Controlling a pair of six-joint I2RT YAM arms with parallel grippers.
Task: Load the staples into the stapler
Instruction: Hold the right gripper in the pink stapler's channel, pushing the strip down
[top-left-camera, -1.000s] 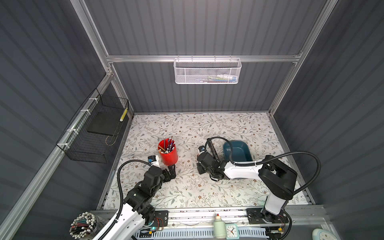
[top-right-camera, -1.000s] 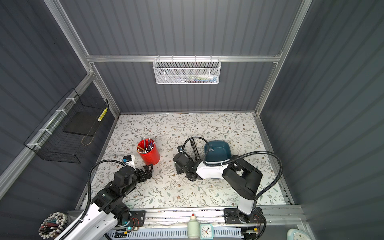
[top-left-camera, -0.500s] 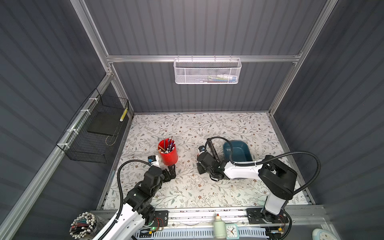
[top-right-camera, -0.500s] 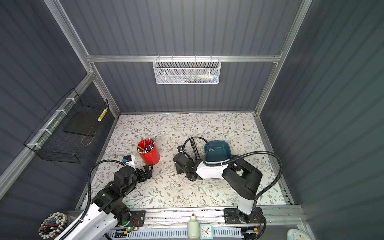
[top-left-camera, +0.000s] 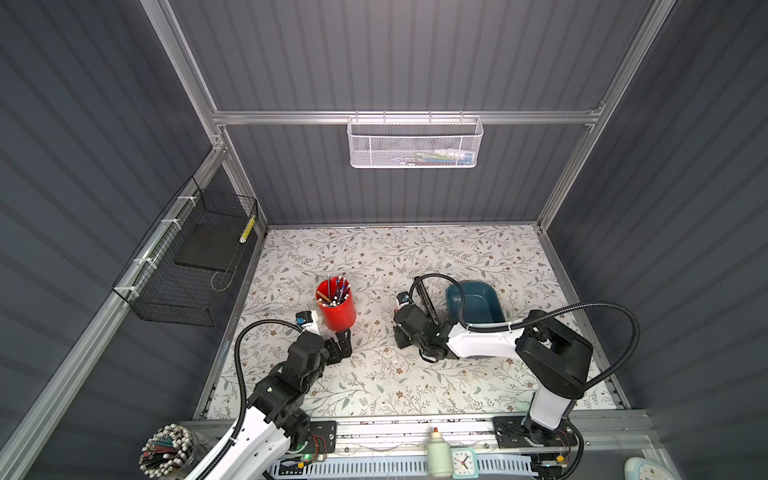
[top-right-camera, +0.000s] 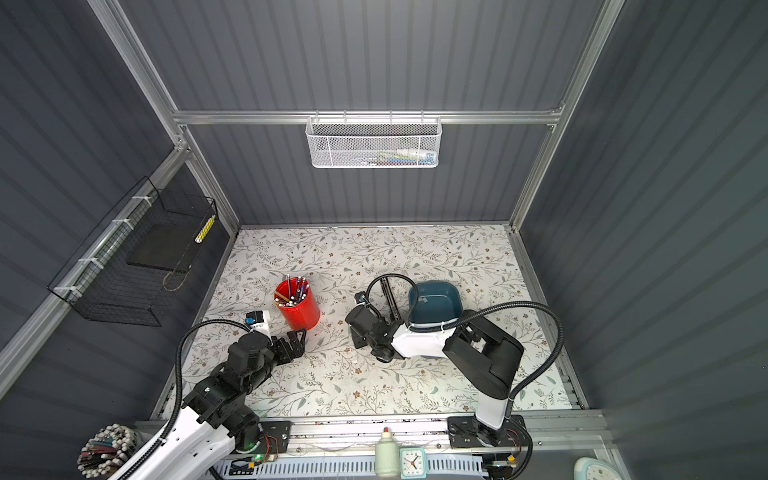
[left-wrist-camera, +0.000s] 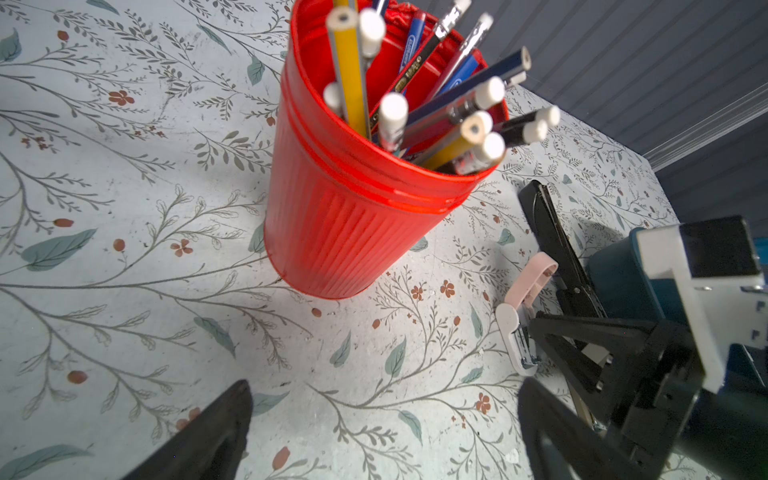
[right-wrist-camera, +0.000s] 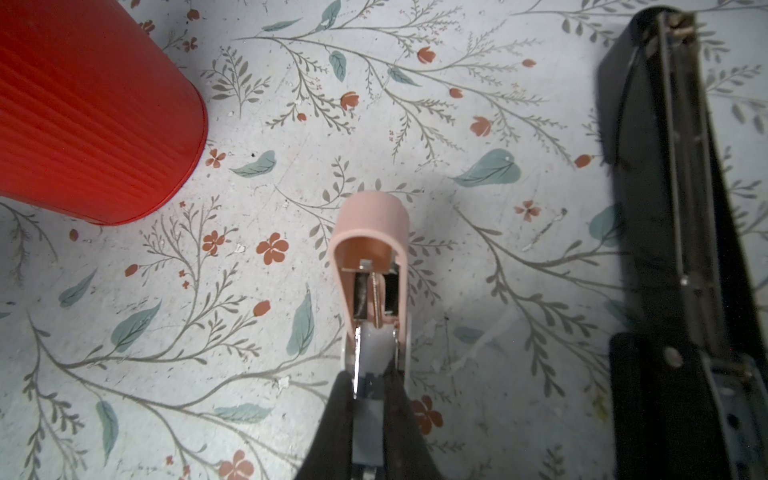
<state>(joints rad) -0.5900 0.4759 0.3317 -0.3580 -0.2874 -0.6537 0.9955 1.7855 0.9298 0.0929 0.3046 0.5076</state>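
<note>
A small pink stapler (right-wrist-camera: 370, 220) lies on the floral table with its lid flipped open, also showing in the left wrist view (left-wrist-camera: 528, 286). My right gripper (right-wrist-camera: 368, 382) is shut on a flat grey strip of staples (right-wrist-camera: 368, 428), whose front end sits between the pink stapler's metal rails. A long black stapler (top-left-camera: 428, 301) lies opened flat just right of it, beside a teal tray (top-left-camera: 494, 299). A small grey piece (top-left-camera: 457, 300) lies in that tray. My left gripper (left-wrist-camera: 384, 390) hovers open and holds nothing, in front of the red cup (top-left-camera: 336, 305).
The red cup (left-wrist-camera: 353, 216) holds several pencils and pens. A white mesh basket (top-left-camera: 414, 143) hangs on the back wall and a black wire basket (top-left-camera: 187, 266) on the left wall. A bottle (top-left-camera: 438, 455) and clock (top-left-camera: 463, 462) stand on the front rail.
</note>
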